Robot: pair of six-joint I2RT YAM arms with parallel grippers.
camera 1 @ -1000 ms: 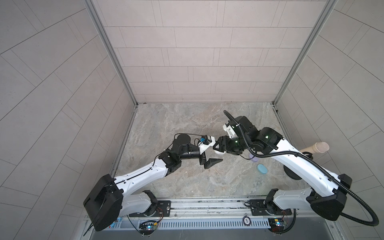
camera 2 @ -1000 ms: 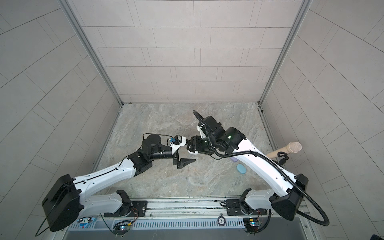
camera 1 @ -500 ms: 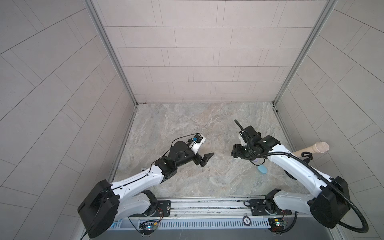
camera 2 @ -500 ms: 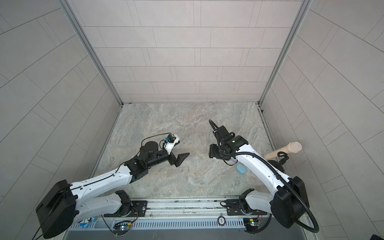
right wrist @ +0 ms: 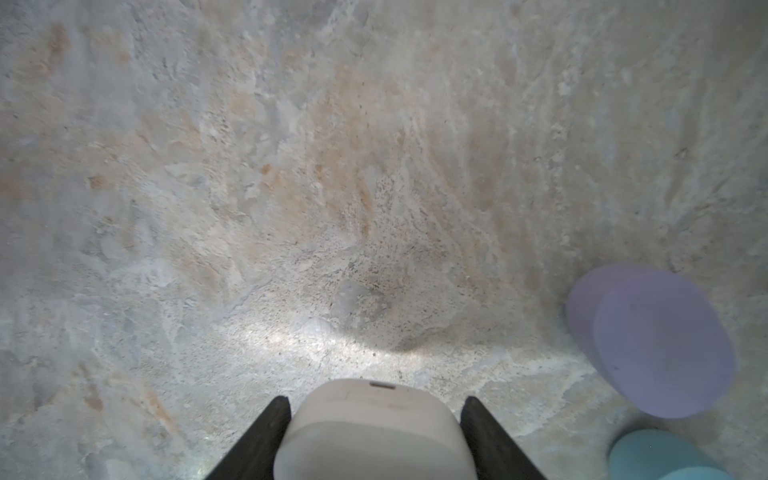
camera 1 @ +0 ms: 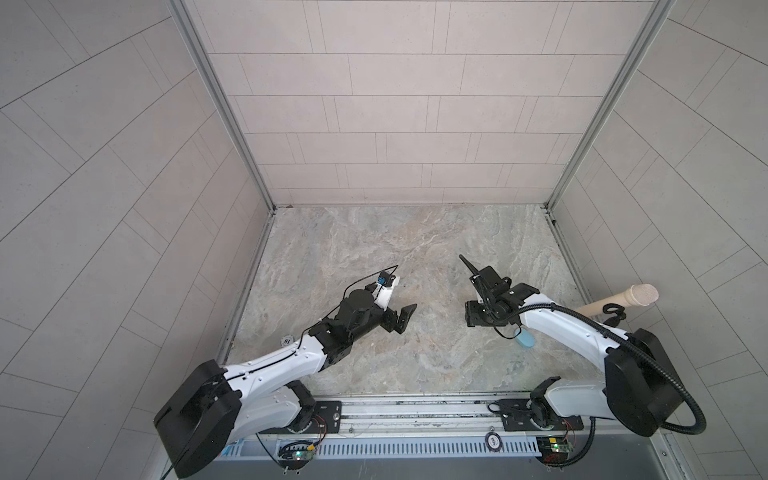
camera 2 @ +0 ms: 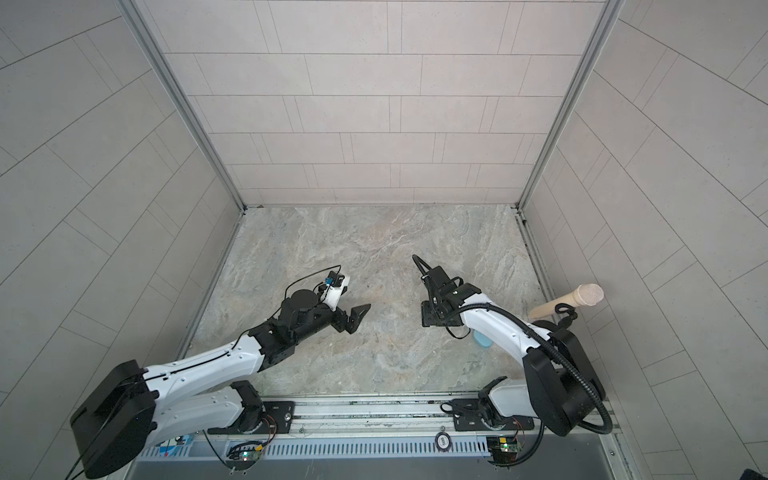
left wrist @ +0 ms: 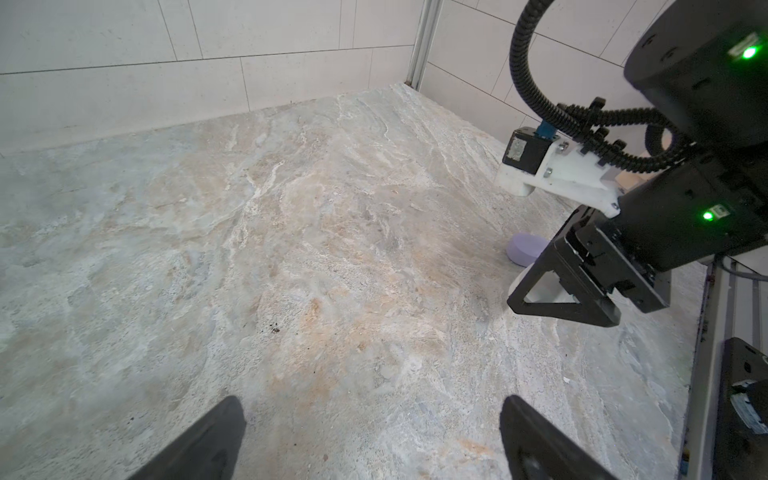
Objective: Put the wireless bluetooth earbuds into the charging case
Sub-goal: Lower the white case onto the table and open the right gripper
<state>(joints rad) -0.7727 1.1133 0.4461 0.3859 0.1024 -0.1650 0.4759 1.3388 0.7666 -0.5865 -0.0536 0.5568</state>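
1. The right end effector [right wrist: 376, 402] was clamped on a white charging case [right wrist: 374, 436] whose lid looked shut. The left end effector [left wrist: 372, 409] was spread wide and empty.
2. No earbuds showed in any view; probably they were already inside the cases.
3. The step looked like setting this case down, which called for a gentle lowering and release.
4. The lilac case [right wrist: 656, 345] and light-blue case [right wrist: 665, 457] lay near. The surface [camera 1: 374, 257] was open toward the middle, with the walls well apart.

White case [right wrist: 374, 432] gripped by the right end effector [right wrist: 376, 401].
A lilac case [right wrist: 652, 345] and a light blue case [right wrist: 660, 457] are seen on the counter [right wrist: 291, 166].
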